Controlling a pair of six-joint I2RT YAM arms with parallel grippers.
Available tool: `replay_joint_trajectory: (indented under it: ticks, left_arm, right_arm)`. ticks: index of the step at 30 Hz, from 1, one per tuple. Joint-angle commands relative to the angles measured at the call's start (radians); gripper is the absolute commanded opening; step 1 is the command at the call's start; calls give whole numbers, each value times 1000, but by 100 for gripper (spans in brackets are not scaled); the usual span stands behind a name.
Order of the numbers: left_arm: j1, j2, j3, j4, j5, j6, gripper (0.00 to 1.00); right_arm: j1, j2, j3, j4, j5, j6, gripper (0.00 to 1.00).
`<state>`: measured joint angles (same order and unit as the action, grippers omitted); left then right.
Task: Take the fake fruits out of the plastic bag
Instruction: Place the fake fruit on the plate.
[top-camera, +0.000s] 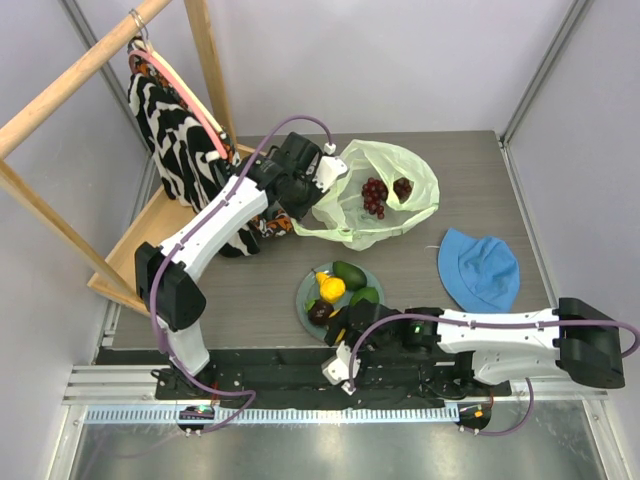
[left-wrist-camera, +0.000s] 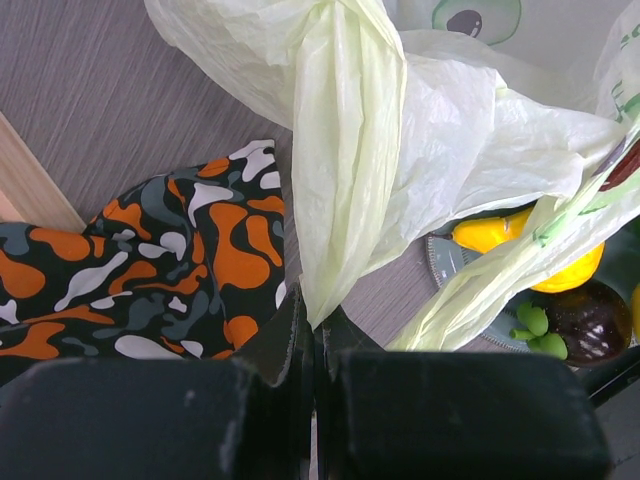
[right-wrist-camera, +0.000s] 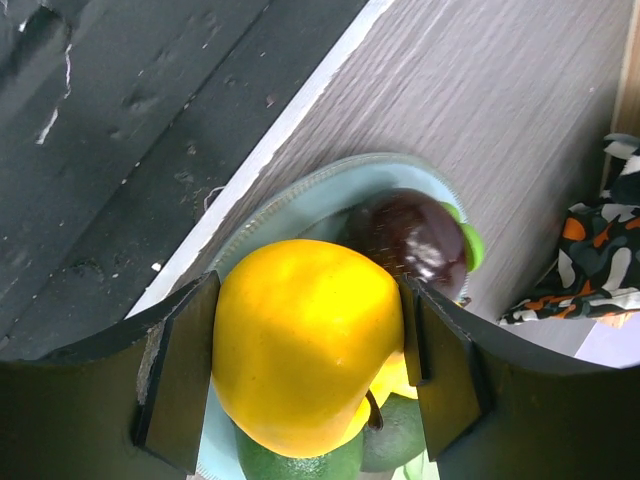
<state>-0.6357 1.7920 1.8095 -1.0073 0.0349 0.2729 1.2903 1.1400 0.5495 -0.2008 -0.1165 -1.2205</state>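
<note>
The pale yellow-green plastic bag (top-camera: 385, 200) lies open at the back of the table, with a dark-red grape bunch (top-camera: 375, 196) and a small dark-red fruit (top-camera: 403, 187) inside. My left gripper (left-wrist-camera: 318, 330) is shut on the bag's twisted handle loop (left-wrist-camera: 340, 180). In the right wrist view, my right gripper (right-wrist-camera: 305, 300) is shut on a yellow-orange fruit (right-wrist-camera: 300, 340), both pads against its sides, just above the grey-blue plate (right-wrist-camera: 290, 205). A dark purple round fruit (right-wrist-camera: 410, 240) and green fruits (right-wrist-camera: 300, 468) lie on that plate (top-camera: 303, 285).
A blue cloth hat (top-camera: 480, 268) lies on the right of the table. At the left stands a wooden rack (top-camera: 60, 90) with a zebra-striped garment (top-camera: 175, 140), and an orange-and-black patterned cloth (left-wrist-camera: 180, 260) lies under my left gripper. The black base strip (right-wrist-camera: 120, 120) borders the plate.
</note>
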Motion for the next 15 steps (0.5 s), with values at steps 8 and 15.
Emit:
replay_joint_trajectory:
  ticks: [8,15]
  left_arm:
    - [-5,-40,2,-2,28,5,0]
    - [-10,-33,16,-5,40,9,0]
  right_arm:
    - [6,-26,-48,84,69,-16,81]
    - [7,-115,-48,17,34,-48,100]
